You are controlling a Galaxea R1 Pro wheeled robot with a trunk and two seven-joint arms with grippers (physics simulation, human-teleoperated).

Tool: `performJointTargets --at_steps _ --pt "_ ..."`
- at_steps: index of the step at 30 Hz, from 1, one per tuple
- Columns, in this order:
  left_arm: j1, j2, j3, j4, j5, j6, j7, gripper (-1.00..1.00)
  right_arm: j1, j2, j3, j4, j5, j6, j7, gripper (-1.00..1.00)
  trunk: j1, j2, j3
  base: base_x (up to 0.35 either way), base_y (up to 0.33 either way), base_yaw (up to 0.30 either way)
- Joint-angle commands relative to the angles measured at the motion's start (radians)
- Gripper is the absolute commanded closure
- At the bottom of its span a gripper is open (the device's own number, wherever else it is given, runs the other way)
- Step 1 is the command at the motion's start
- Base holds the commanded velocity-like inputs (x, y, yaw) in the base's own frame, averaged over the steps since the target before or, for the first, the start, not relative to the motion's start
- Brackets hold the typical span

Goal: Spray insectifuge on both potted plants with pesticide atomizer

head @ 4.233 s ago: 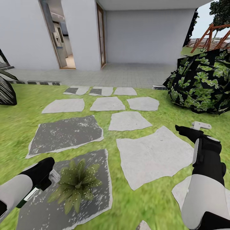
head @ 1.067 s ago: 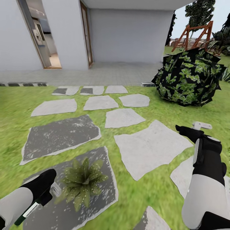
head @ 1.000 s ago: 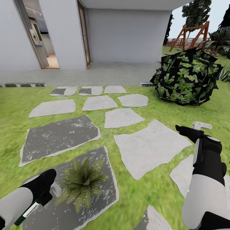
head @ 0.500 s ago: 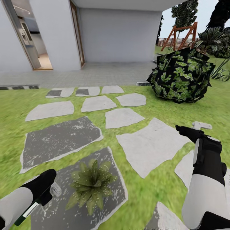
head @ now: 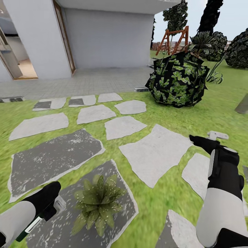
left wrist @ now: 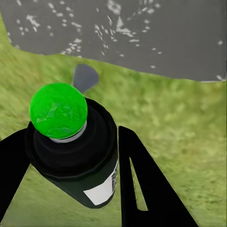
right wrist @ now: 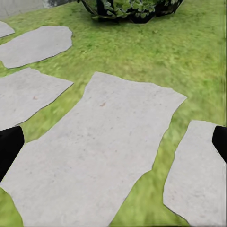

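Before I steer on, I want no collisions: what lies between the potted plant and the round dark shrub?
In the head view, only flat stepping stones and grass separate the potted plant from the shrub; nothing upright stands there.

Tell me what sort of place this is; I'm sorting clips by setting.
Most likely a home's back garden: grass set with flat stepping stones, a white house with a paved patio behind, and a wooden swing frame beyond a round shrub. A small potted plant sits on one dark stone.
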Motion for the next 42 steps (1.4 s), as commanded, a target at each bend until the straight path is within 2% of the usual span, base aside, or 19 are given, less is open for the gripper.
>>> performJointTargets --at_steps 1,10,19,23,28,42 --pt "-0.007 0.001 -0.004 -0.003 -0.009 0.002 -0.01 1.0 -0.001 0.0 -0.001 -0.001 0.011 0.003 0.009 -1.0 0.0 0.0 -0.001 0.0 0.005 -0.268" --pt "-0.098 0.001 -0.005 -0.004 -0.009 0.003 -0.01 1.0 -0.001 0.0 -0.001 -0.001 0.011 0.003 0.009 -1.0 0.0 0.0 -0.001 0.0 0.001 -0.259" --pt "-0.205 0.002 -0.005 -0.004 -0.009 0.004 -0.011 1.0 -0.001 0.0 -0.002 -0.001 0.011 0.003 0.009 -1.0 0.0 0.0 -0.001 0.0 0.0 -0.029" --pt "-0.206 0.001 -0.001 -0.004 -0.009 0.004 -0.013 1.0 -0.001 0.0 -0.002 -0.001 0.011 0.003 0.009 -1.0 0.0 0.0 -0.001 0.0 0.0 0.0" --pt "-0.179 0.0 0.001 -0.004 -0.009 0.003 -0.013 1.0 -0.001 -0.001 -0.003 -0.001 0.011 0.003 0.009 -1.0 0.0 0.0 -0.001 -0.06 0.065 -0.026" --pt "-0.176 0.0 0.002 -0.003 -0.009 0.002 -0.012 1.0 -0.001 -0.001 -0.001 -0.001 0.011 0.003 0.009 -1.0 0.0 0.0 -0.001 -0.171 0.258 -0.253"
